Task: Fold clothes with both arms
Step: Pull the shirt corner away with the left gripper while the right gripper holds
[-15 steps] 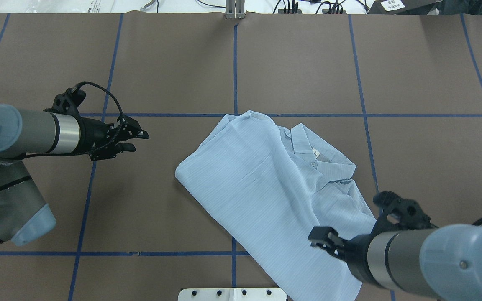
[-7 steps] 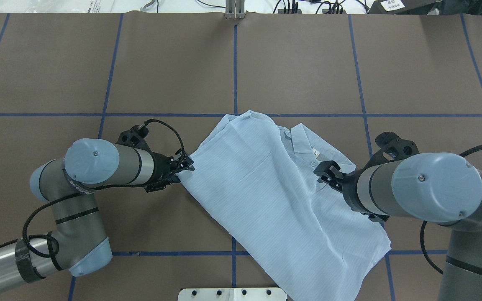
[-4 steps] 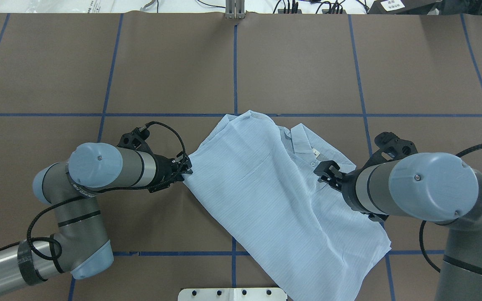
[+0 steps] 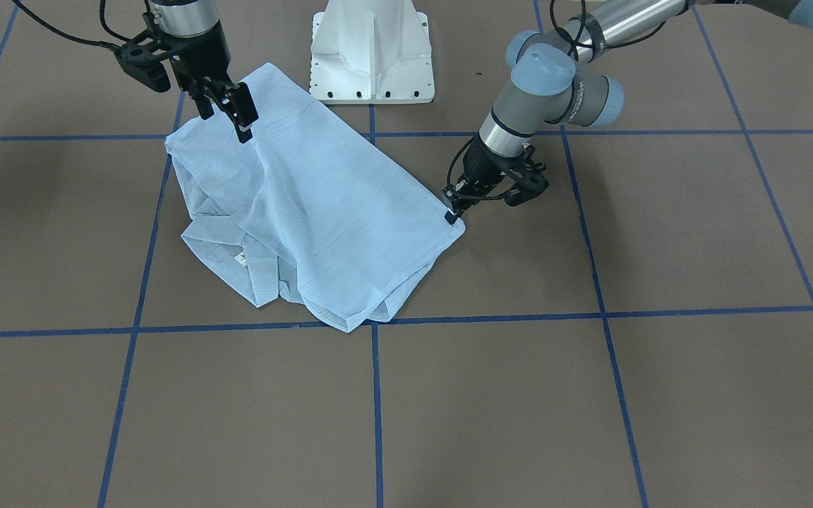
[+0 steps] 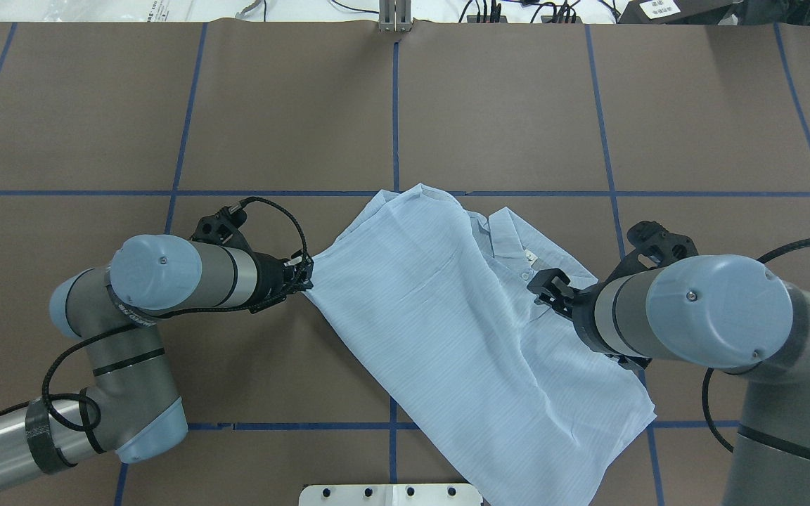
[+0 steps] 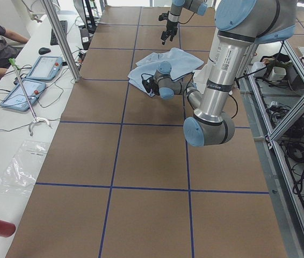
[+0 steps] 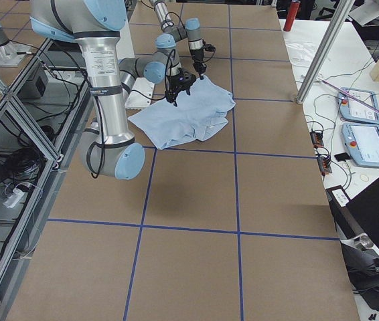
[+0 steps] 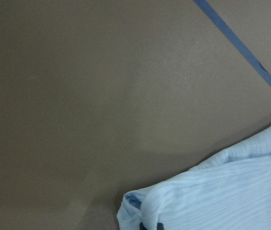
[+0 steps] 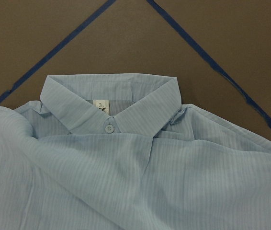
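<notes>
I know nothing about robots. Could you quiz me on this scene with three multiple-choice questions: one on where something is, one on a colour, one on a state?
1. Where is the left pincer?
A) at a corner of the shirt
B) in the middle of it
C) nowhere near it

2. What colour are the tape lines on the table?
A) red
B) blue
C) yellow

3. How is the shirt placed?
A) hanging in mid-air
B) lying on the table
C) rolled into a ball

Answers:
1 A: the pincer's tip meets the cloth's corner.
2 B: the grid shows blue on the brown surface.
3 B: the cloth rests spread out on the surface.
</notes>
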`<state>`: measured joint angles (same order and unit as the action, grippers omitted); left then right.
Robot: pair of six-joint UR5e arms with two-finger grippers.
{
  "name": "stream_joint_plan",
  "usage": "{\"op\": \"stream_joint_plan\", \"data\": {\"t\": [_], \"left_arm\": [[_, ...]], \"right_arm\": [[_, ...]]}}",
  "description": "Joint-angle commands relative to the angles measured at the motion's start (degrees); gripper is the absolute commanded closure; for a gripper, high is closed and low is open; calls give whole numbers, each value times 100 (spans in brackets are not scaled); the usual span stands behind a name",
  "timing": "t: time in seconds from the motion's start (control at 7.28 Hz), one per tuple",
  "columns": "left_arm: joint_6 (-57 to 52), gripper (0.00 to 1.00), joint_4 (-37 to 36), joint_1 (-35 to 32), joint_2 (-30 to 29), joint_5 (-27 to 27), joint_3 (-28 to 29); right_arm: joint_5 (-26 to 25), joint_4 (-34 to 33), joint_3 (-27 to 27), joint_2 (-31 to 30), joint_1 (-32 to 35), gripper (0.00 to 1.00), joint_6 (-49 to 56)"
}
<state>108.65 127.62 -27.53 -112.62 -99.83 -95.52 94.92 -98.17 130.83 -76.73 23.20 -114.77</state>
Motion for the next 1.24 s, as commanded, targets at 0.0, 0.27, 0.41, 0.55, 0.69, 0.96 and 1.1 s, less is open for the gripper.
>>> {"op": "stream_joint_plan", "data": {"t": [0.0,0.27,0.41,0.55,0.69,0.96,1.1], "left_arm": [[-1190,100,-184,-617,-41,-10,181],[-2003,100,112,-1366,-1054,-10,1747],[-2032,100,871,-1699,-1661,-10,2817],[-2058,100,1201,-1807,-2337,-10,3803],[-2076,100,1230,-1886,-2526,-10,4004],[-2269,100,1370,-1940,-2537,-1,4146],[-2278,80,1467,-1957,-2528,-10,4225]], "right_arm": [[0,0,-14,9,61,0,7],[9,0,-5,9,61,0,-1],[-9,0,-5,18,53,0,-10],[-35,0,4,18,61,0,-10],[-44,0,4,18,61,0,-10],[-53,0,-5,18,79,0,-10],[-44,0,-14,18,70,0,-10]]}}
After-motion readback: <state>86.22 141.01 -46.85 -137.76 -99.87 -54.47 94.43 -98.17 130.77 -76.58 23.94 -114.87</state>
